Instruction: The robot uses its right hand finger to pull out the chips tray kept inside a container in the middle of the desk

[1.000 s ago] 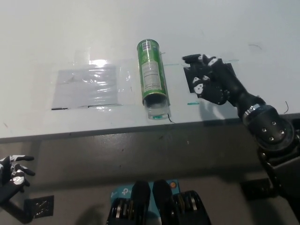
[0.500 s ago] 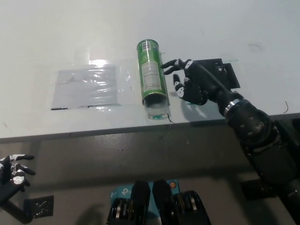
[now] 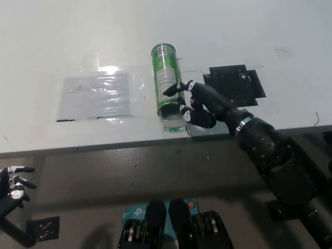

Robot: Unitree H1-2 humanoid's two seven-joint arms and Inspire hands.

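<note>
A green chips can (image 3: 167,78) lies on its side in the middle of the white desk (image 3: 62,36), its open mouth toward the near edge. A clear tray end (image 3: 173,122) shows at that mouth. My black right hand (image 3: 196,105) rests against the can's right side near the mouth, one finger stretched across the can's label and the others curled beside the tray end. It holds nothing. My white left hand (image 3: 12,185) hangs below the desk edge at the lower left, fingers apart.
A clear plastic sheet (image 3: 97,94) lies flat to the left of the can. A black square patch (image 3: 234,83) sits on the desk to the right, behind my right arm. The desk's near edge runs just below the can's mouth.
My right hand has moved left from the black patch to the can's right side, and its finger now reaches over the can. The can has not moved. The left hand has barely moved.
</note>
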